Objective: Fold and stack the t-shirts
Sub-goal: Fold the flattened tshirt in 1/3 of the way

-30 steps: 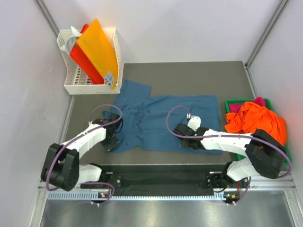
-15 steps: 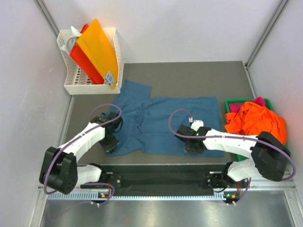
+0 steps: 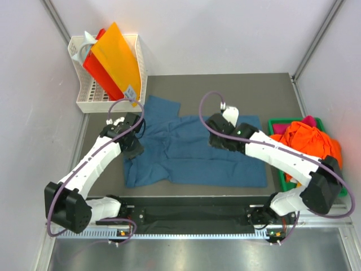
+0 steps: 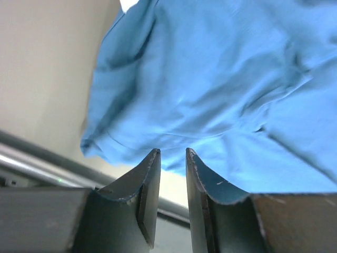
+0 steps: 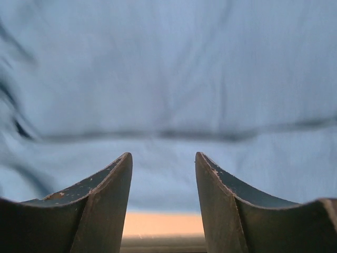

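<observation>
The dark teal-blue t-shirt [image 3: 189, 161] lies spread flat on the middle of the table [image 3: 225, 87], its long side parallel to the near edge and one sleeve reaching toward the far-left corner. The left gripper [image 3: 134, 151] is positioned over the left end of this t-shirt, near its left border. In the left wrist view, the left gripper [image 4: 172, 153] has its fingers [image 4: 150, 184] separated by a narrow gap with nothing between them; the wrinkled blue cloth [image 4: 221, 79] fills the area beyond the fingertips, and its edge and bare table surface appear to the left. The right gripper [image 3: 219, 141] is positioned over the right part of the t-shirt, about midway between its near and far borders. In the right wrist view, the right gripper [image 5: 163, 155] has its fingers [image 5: 105, 195] standing well apart with nothing between them, and the blue cloth [image 5: 168, 68] lies directly ahead, crossed by one horizontal crease. Neither gripper is in contact with the cloth. A green tray [image 3: 277, 121] at the right edge of the table holds a crumpled orange t-shirt [image 3: 304, 141] and a magenta t-shirt [image 3: 309, 120] behind it. A white basket [image 3: 84, 104] at the far-left corner holds upright orange folders [image 3: 115, 56].
</observation>
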`<state>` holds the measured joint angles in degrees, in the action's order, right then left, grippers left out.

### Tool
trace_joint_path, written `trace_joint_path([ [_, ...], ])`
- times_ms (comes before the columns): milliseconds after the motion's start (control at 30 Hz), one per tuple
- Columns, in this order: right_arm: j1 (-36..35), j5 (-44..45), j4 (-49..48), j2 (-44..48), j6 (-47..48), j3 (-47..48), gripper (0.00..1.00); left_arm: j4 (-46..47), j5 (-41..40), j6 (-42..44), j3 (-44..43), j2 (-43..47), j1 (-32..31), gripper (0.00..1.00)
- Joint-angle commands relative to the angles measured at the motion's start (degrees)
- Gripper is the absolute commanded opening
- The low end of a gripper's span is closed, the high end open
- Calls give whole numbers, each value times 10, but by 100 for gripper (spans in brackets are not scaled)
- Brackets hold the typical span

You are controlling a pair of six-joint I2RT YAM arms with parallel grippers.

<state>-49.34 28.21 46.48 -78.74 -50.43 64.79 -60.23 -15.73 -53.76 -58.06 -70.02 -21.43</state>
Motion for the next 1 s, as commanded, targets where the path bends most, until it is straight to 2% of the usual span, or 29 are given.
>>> trace_joint_path([
  [0, 45, 19, -28, -48, 78, 63, 52, 36, -34, 16, -27, -17, -1, 31],
  [167, 58, 11, -46, -48, 90, 53, 52, 27, -41, 8, -3, -10, -1, 31],
  [267, 60, 2, -57, -43, 87, 26, 51, 76, -16, 23, 35, 7, -2, 29],
  [333, 60, -11, -69, -40, 83, 4, 50, 133, 52, 34, 67, 3, -5, 23],
  [367, 60, -17, -73, -37, 81, -2, 49, 138, 62, 24, 74, -2, -7, 21],
  [400, 58, -24, -83, -34, 80, -16, 47, 136, 70, 21, 80, -9, -9, 14],
  [500, 49, -33, -103, -17, 71, -51, 45, 121, 74, 21, 96, -28, -16, 10],
  [633, 24, -40, -119, -10, 49, -101, 45, 130, 82, 25, 150, 1, -22, 9],
  [967, 11, -72, -162, -27, -4, -187, 45, 117, 92, 17, 189, 3, -27, 10],
])
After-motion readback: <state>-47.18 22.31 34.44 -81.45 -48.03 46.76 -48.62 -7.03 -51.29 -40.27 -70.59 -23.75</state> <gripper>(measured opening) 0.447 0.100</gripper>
